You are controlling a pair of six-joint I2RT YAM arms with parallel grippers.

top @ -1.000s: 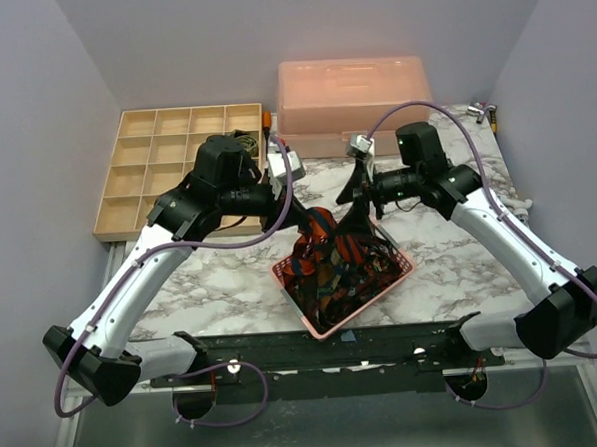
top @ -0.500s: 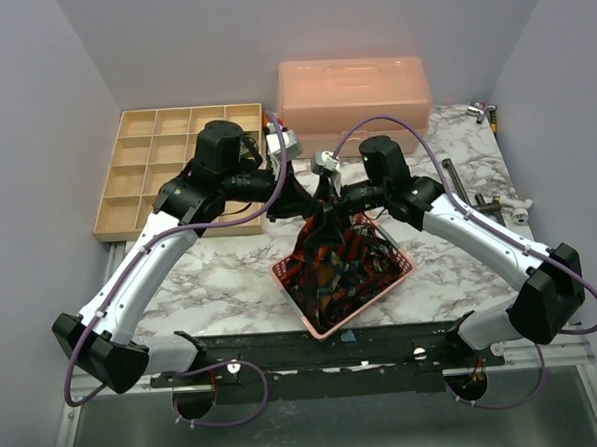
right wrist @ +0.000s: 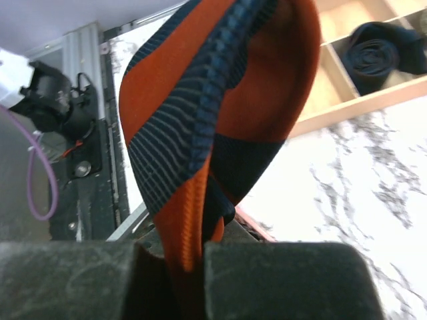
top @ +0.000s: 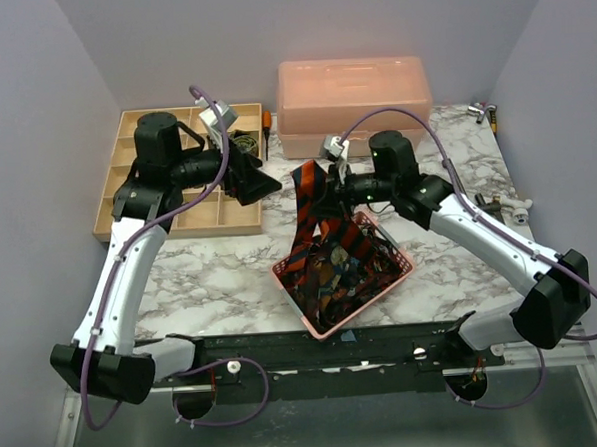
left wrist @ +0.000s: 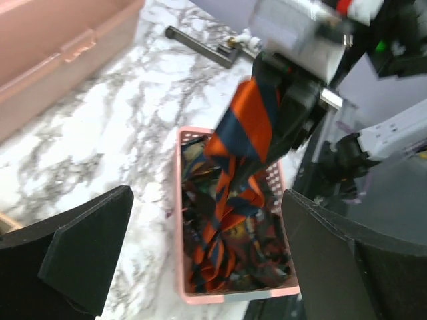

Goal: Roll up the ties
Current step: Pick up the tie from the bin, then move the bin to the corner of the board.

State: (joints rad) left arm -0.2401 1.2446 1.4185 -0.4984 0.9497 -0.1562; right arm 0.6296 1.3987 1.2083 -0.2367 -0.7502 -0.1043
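Left arm (top: 121,278) and right arm (top: 489,235): white link shells, black joint housings, bulky black elbows at seven and four o'clock in the top view. A thin purple cable (top: 398,108) runs along each. The left pincer (left wrist: 207,193) has matte black wedge fingers (left wrist: 83,250)

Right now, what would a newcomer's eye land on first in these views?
The orange-and-navy striped tie stands out first. It is pinched at its upper end by the right gripper and hangs down into the pink basket of tangled ties at the centre of the top view. Next comes the left gripper, open and empty, by the wooden compartment tray at the back left, where one dark tie and one olive green tie sit rolled in compartments.
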